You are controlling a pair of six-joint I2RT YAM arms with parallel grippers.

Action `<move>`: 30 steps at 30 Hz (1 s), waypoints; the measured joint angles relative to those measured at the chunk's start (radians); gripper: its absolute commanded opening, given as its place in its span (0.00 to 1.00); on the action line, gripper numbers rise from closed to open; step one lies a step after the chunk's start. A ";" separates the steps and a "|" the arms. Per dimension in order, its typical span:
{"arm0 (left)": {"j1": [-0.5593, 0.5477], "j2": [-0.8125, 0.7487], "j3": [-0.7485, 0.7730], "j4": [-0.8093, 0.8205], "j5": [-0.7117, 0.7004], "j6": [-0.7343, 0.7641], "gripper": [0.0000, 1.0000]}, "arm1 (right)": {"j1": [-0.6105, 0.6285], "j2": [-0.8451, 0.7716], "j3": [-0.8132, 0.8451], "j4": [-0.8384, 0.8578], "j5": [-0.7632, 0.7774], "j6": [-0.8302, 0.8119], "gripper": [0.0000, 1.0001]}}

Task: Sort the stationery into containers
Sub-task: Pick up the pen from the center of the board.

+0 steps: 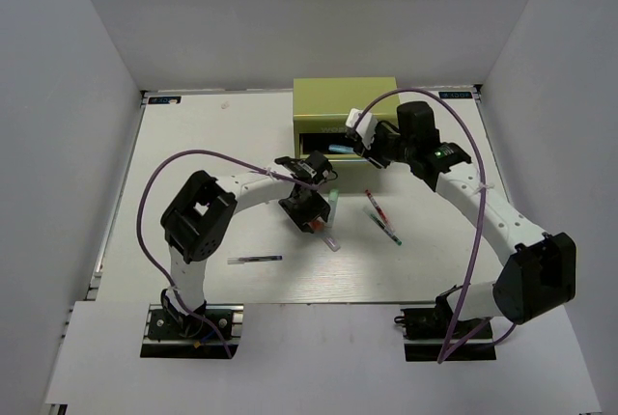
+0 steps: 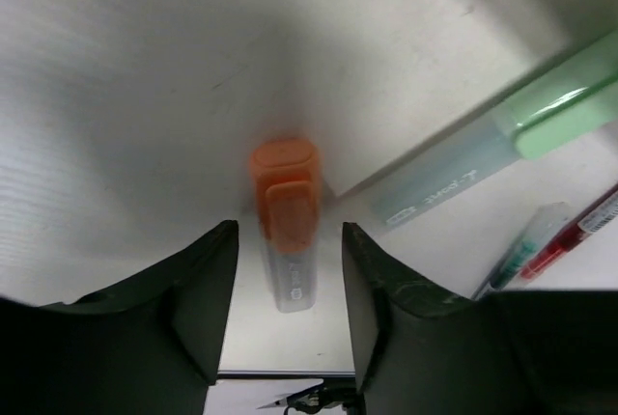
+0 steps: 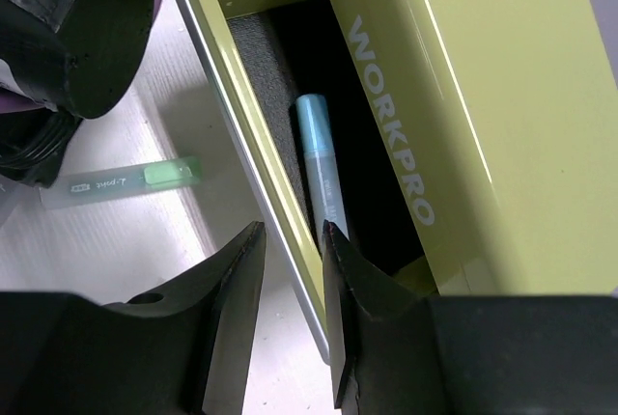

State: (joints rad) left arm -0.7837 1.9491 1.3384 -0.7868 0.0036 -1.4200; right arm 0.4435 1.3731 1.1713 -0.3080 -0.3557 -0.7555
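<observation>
Straddling an orange-capped marker [image 2: 286,205] that lies flat on the white table [image 1: 212,121], the left gripper [image 2: 289,236] has its claw open. A finger stands on each side of the marker with a sliver of table showing between, so nothing is gripped. Beside it in the wrist view lies a mint-green-capped marker [image 2: 483,140]. Past that marker, a red pen [image 2: 584,227] and a teal-green pen [image 2: 521,253] lie close together. A dark-blue pen [image 1: 256,260] lies alone, nearer the left arm's base. At the back of the table stands the yellow-green tool chest [image 1: 345,96], lettered WORKPRO, with one drawer [image 3: 246,135] standing out from its front. The right gripper [image 3: 293,236] is clamped on that drawer's front wall, one finger outside it and one inside. In the drawer, on its dark liner, lies a blue-capped marker [image 3: 317,159].
</observation>
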 measured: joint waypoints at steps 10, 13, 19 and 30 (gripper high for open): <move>-0.014 0.026 0.021 -0.127 0.004 0.002 0.52 | -0.025 -0.010 -0.012 0.024 -0.026 0.031 0.36; -0.019 0.027 0.019 -0.148 0.004 0.005 0.36 | -0.030 -0.013 -0.024 0.028 -0.037 0.039 0.36; -0.023 0.011 -0.002 -0.143 0.011 0.010 0.18 | -0.036 -0.031 -0.055 0.028 -0.047 0.051 0.56; -0.043 -0.341 -0.116 0.023 -0.131 0.040 0.00 | -0.057 -0.097 -0.103 0.032 -0.056 0.089 0.38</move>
State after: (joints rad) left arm -0.8272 1.6081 1.2221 -0.7643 -0.1276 -1.3800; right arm 0.3866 1.2758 1.0687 -0.2764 -0.4122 -0.6662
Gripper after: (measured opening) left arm 0.383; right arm 0.437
